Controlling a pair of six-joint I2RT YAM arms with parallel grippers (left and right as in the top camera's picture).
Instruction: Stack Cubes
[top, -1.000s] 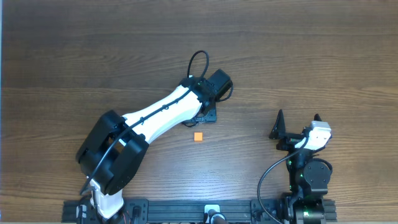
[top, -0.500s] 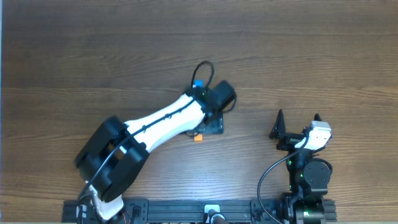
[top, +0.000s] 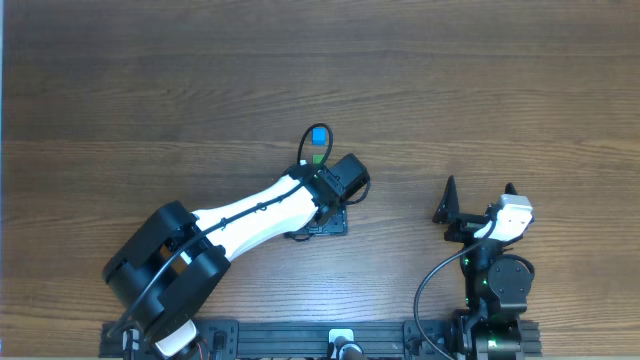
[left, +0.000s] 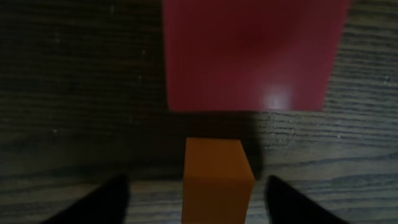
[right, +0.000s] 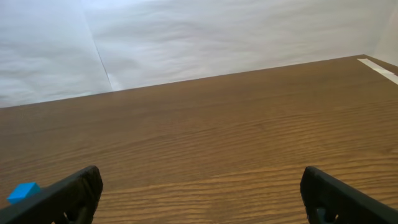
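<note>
Repositioned since the earlier top view: left gripper (top: 321, 221), drawn slightly back toward its base, exposing one blue cube (top: 319, 135); right gripper (top: 479, 190) parked well apart, jaws spread. Left wrist view: jaws spread, straddling one orange cube (left: 217, 180) without contact; one red cube (left: 249, 53) just beyond. Centre, lower fully, then close squarely on opposite faces. Right wrist view: same blue cube, far off.

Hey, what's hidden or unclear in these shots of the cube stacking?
Orange cube: the left arm covers it in the top view.
Red cube: left wrist view, blurred, its far end cut by the edge.
Green bit: top view, between the arm and the blue cube; too small to tell what it is.
</note>
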